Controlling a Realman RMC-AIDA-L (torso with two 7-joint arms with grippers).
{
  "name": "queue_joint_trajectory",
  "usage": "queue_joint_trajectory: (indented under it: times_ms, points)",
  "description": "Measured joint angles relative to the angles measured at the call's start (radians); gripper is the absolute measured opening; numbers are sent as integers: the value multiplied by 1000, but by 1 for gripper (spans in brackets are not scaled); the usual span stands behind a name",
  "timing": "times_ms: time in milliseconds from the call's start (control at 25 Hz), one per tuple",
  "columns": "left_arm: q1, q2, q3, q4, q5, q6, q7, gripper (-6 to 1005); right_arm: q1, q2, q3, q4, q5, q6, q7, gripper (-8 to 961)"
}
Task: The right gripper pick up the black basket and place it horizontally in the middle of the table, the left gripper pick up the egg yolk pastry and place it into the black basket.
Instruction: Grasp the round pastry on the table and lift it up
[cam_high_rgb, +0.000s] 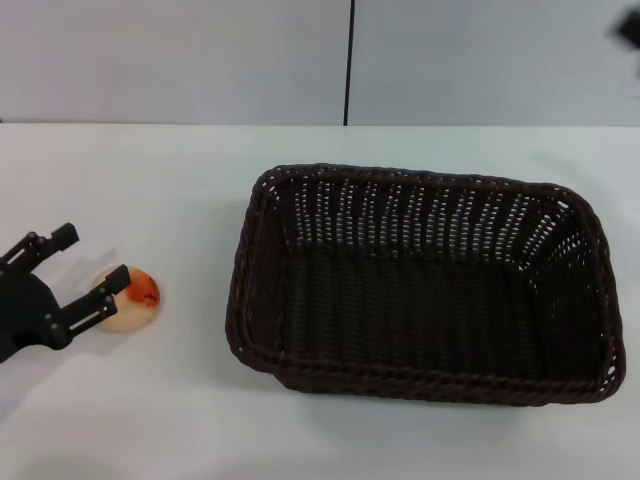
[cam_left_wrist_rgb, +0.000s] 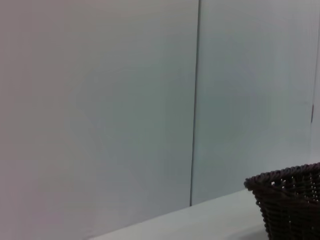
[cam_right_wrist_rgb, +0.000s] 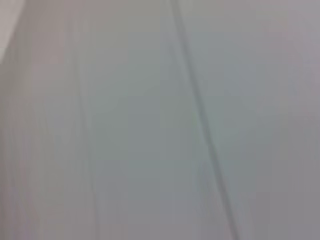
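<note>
Pastry sits right at the left gripper (cam_high_rgb: 82, 262): the egg yolk pastry (cam_high_rgb: 133, 299) is on the counter (cam_high_rgb: 150, 180) at the robot's left, a little below the near finger, whose tip overlaps its left edge in the head view. Fingers are spread wide with nothing held; the far finger is up and away from the pastry, so the pastry lies off the near finger's side, not between the two. My read: the gripper has to shift toward the pastry to straddle it before closing. The pastry is round, so there's no long axis to line up with.

The black basket (cam_high_rgb: 420, 290) is already down near mid-counter, long axis running left-right, empty, open side up. It lies to the pastry's right, apart from it, with bare counter between. The carry path is short; the only obstacle is the basket's near-left rim, which the pastry must clear on the way in.

The right gripper is mostly out of sight; its wrist view shows only blank wall. Can't tell its finger state.
</note>
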Motion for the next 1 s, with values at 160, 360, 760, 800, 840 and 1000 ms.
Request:
queue_joint_trajectory:
  times_ms: [160, 360, 760, 800, 840, 1000]
  points:
    - [1, -1, 1, -13, 0, -19, 1, 831, 38, -2, 85, 251, 124, -159, -123, 838]
    - [18, -1, 5, -16, -1, -113, 11, 825, 72, -3, 176, 400, 131, -221, -164, 838]
    - [0, -9, 113, -63, -2, -168, 36, 815, 73, -11, 241, 436, 128, -215, -167, 838]
    - [-4, -9, 133, -74, -2, -177, 36, 814, 71, -11, 253, 438, 128, -215, -167, 838]
    - [-6, -8, 141, -79, -2, -181, 37, 812, 71, -11, 253, 438, 128, -215, -167, 839]
    - [-10, -9, 147, -82, -3, -189, 45, 808, 70, -12, 273, 448, 126, -214, -168, 839]
